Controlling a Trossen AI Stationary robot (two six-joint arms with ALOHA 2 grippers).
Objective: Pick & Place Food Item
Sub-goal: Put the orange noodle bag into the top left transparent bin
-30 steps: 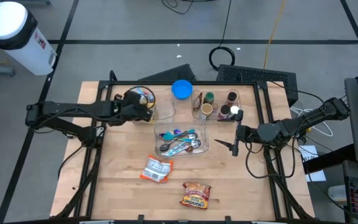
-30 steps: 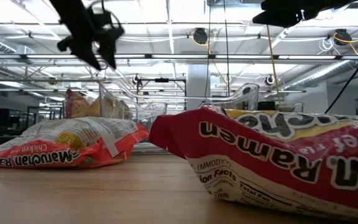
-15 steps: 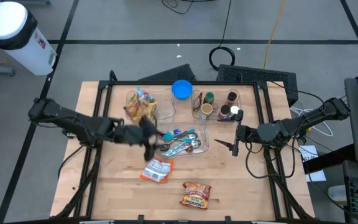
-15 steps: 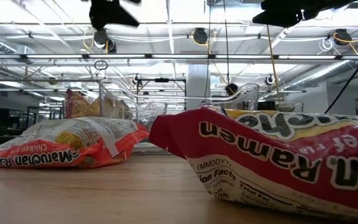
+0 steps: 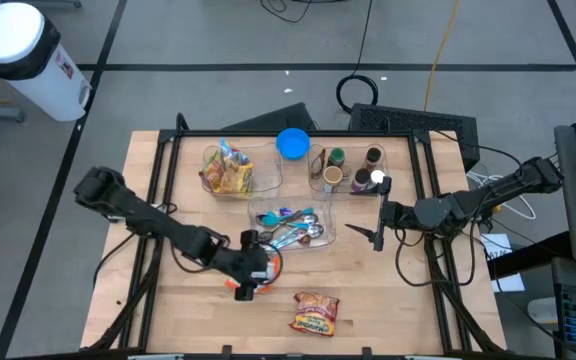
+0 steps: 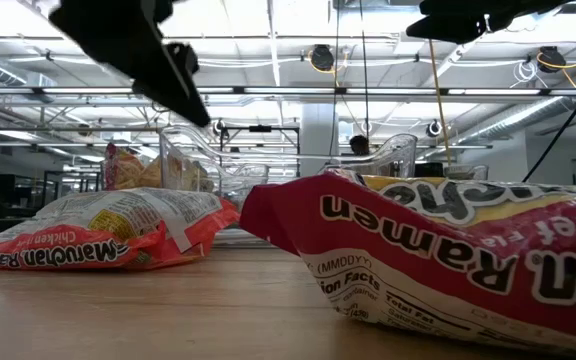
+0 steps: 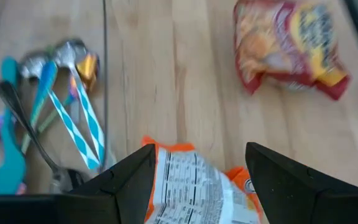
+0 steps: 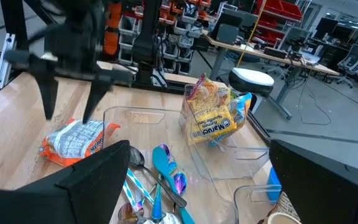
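the left gripper (image 5: 255, 272) has swung from the snack bin (image 5: 227, 172) to hover, fingers spread, over the orange ramen packet (image 5: 252, 274) on the table (image 5: 368, 300), so a second pick looks imminent; right gripper (image 5: 375, 234) waits spread.

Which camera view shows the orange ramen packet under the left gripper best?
The right wrist view: the orange ramen packet lies whole beneath the open left gripper. The high view hides part of it, the left wrist view crops it, the low view shows its side.
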